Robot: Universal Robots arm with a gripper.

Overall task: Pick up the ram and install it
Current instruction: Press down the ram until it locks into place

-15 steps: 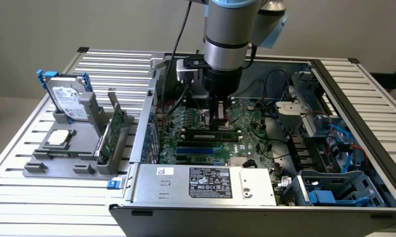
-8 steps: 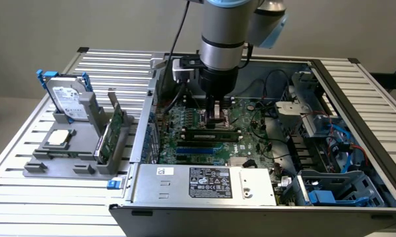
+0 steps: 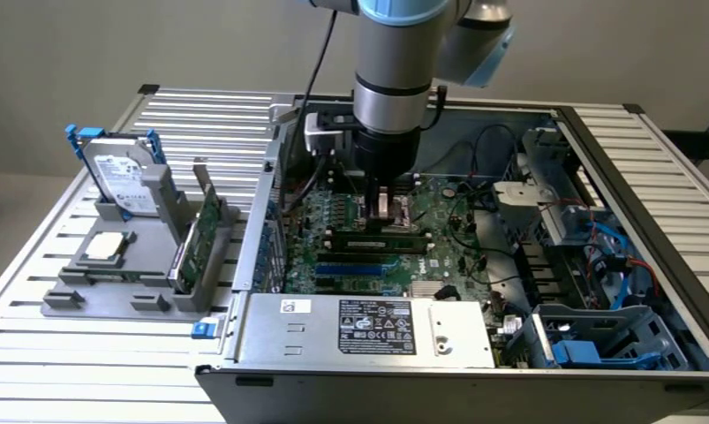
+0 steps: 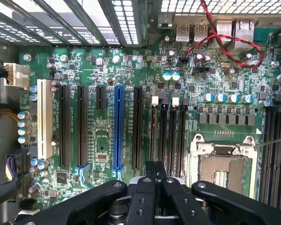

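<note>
A slatted table (image 3: 48, 327) bears the open computer case (image 3: 330, 362); inside, the gripper (image 3: 389, 212), fingers closed together, hangs over the motherboard (image 3: 448, 256), the ram (image 3: 378, 238) at six o'clock.

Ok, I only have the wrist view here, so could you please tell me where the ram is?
Observer: A long dark stick, likely the ram, lies across the motherboard, right under the pincer.
Operator: Do they touch?
Observer: I cannot tell; the arm comes straight down over it.
Operator: Is anything outside the case?
Observer: Yes, a grey stand on the exterior view's left holds a hard drive and a green card, both upright.
</note>
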